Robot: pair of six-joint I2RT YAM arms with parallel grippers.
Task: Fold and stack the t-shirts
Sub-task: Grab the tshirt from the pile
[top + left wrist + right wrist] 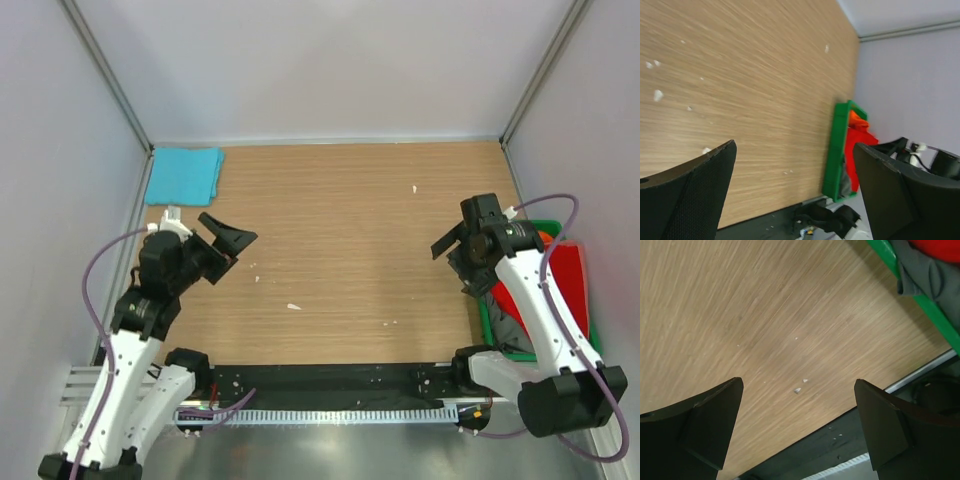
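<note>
A folded turquoise t-shirt (184, 175) lies at the table's far left corner. A red t-shirt (564, 282), a dark grey one (508, 324) and a bit of an orange one (543, 237) lie in the green crate (492, 332) at the right edge. The left wrist view shows the red shirt (856, 145) and orange shirt (857, 119) in the crate (836, 150). The right wrist view shows the grey shirt (920, 277) over the crate rim (935, 315). My left gripper (228, 240) is open and empty above the left of the table. My right gripper (455, 255) is open and empty beside the crate.
Small white crumbs (293, 306) are scattered on the wooden table (350, 230). A black strip and cable rail (330, 385) run along the near edge. Grey walls stand on three sides.
</note>
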